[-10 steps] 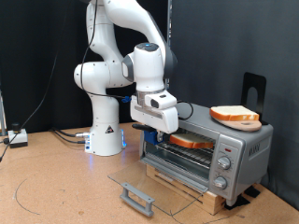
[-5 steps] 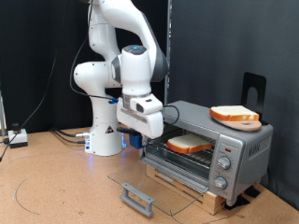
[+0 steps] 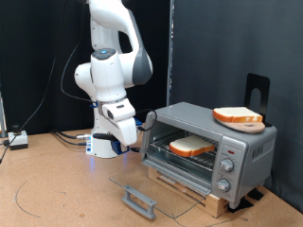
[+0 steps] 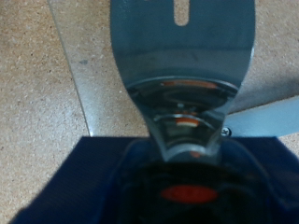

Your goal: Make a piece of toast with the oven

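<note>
We see the gripper (image 3: 131,135) at the exterior view's left of the oven (image 3: 210,151), low, beside the open door (image 3: 156,185). The wrist view shows a shiny spatula-like blade (image 4: 182,47), so we can tell the claw is clenched on it. One toast (image 3: 192,146) sits on the rack inside the oven; a 2nd slice (image 3: 238,116) lies on top. Risk, we judge: w/ the door down, the arm could clip its handle (image 3: 138,199), or toast won't brown.
</note>
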You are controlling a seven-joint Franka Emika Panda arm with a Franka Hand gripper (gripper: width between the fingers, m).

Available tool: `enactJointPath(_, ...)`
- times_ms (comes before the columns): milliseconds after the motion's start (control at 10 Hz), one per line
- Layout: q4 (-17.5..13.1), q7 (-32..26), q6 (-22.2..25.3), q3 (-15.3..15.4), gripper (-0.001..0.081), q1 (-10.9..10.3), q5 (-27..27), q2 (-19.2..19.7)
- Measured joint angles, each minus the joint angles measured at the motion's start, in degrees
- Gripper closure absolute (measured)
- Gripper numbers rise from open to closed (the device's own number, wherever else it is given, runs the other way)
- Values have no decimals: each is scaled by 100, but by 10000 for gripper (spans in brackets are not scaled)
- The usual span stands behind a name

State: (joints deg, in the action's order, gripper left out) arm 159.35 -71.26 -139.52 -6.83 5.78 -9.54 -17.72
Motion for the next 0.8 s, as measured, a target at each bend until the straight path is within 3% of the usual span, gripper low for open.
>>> enactJointPath(100, -28, -167, 137, -50, 411, -48, -284, -32)
enactJointPath(400, -343, -1168, 1228, -540, 411, -185, -1514, -488)
enactJointPath(800, -660, -1184, 2051, -635, 411, -171, -1601, -1154)
